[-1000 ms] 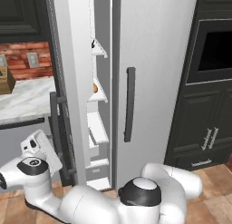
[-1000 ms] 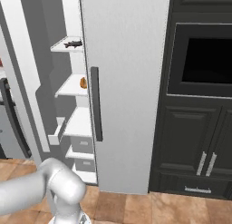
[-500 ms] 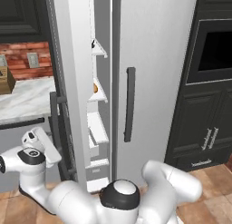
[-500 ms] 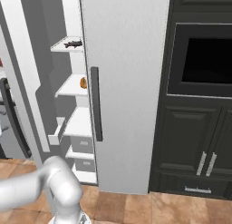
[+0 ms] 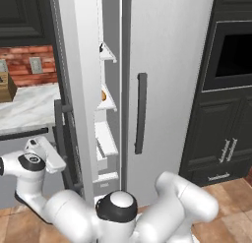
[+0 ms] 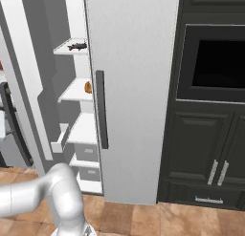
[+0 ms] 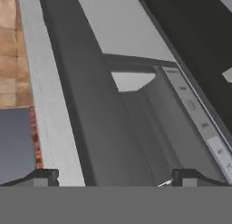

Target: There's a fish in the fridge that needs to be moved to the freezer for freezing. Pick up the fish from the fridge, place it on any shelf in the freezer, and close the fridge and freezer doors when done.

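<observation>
**— Where's the fish?**

— The fish lies on the top shelf of the open compartment, dark and slim, tail towards the left. From my left camera that shelf shows in part and I can make out just a small dark bit of the fish there.

**— Anything else stored in there?**

— One small orange-brown item on the next shelf down; in the left view it shows as an orange spot. I can't tell what it is. The lower shelves look bare, and below them are grey drawers, shut, so their contents are hidden.

**— Any labels or writing?**

— None that I can read. The hand view shows a pale strip with small marks along it, too blurred to tell.

**— The doors?**

— The left door stands open, seen edge-on, its dark handle low on the outer face. The right door is shut, plain, with a dark bar handle. Right of it are black cabinets and a built-in oven.

**— And your pincer?**

— My pincer is spread wide and holds nothing. It sits low on the left, just beside the open door's outer face and handle, well below the fish. Between the tips I see the door's grey surface.
</observation>
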